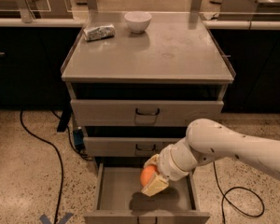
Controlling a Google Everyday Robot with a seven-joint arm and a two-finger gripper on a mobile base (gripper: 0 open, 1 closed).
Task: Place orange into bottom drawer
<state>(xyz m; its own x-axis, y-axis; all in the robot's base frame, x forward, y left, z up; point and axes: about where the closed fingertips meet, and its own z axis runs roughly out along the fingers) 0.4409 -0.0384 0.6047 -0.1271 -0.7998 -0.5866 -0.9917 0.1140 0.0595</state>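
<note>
The orange is a small round fruit held between the pale fingers of my gripper. The gripper is shut on it and hangs over the middle of the open bottom drawer, a little above its grey floor, where it casts a shadow. My white arm reaches in from the right. The two upper grey drawers are closed.
On the cabinet top stand a white bowl and a crumpled silver packet at the back left. Black cables lie on the speckled floor to the left and right of the cabinet. Dark counters stand behind.
</note>
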